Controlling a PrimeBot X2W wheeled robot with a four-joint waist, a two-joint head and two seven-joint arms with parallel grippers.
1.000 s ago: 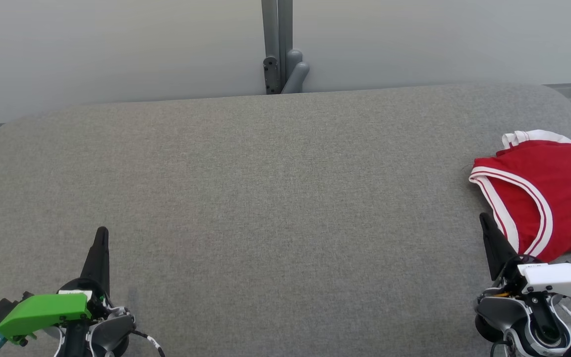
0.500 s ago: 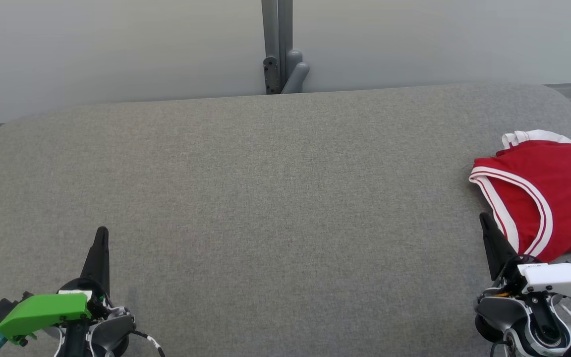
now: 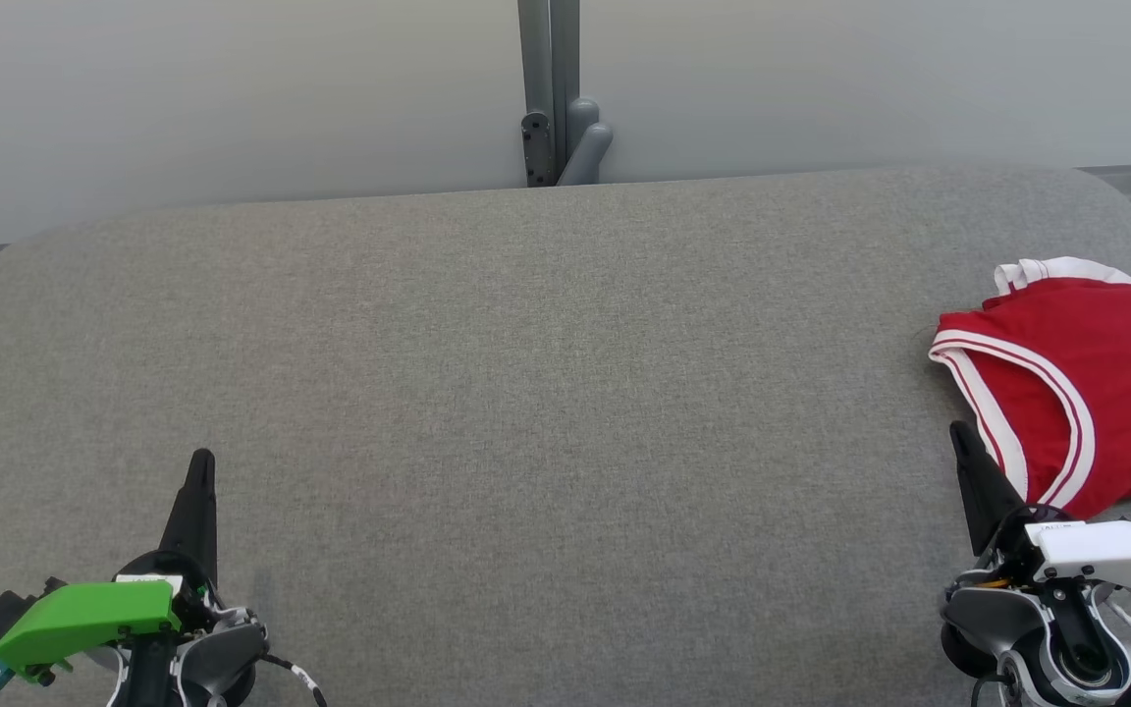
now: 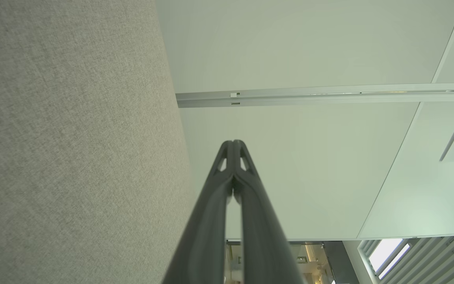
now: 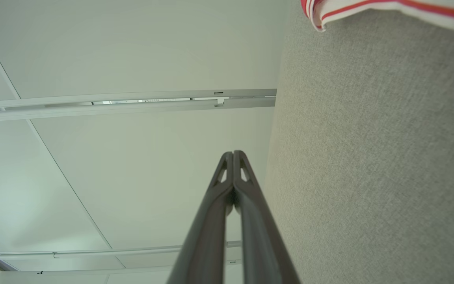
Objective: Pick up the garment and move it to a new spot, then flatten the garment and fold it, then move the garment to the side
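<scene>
The red sleeveless jersey with white-striped trim [image 3: 1056, 383] lies at the right edge of the grey fabric surface [image 3: 546, 373]. The right hand [image 3: 960, 434], clenched and empty, sits just beside it. The left hand [image 3: 200, 462], also clenched and empty, is well apart.

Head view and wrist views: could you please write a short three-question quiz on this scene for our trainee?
1. True or false: the red jersey lies on the right side of the grey table.
2. The left claw is: A) open; B) shut and empty; C) shut on the jersey.
3. Which claw is nearer the jersey?
Key: 1 true; 2 B; 3 the right claw.
</scene>
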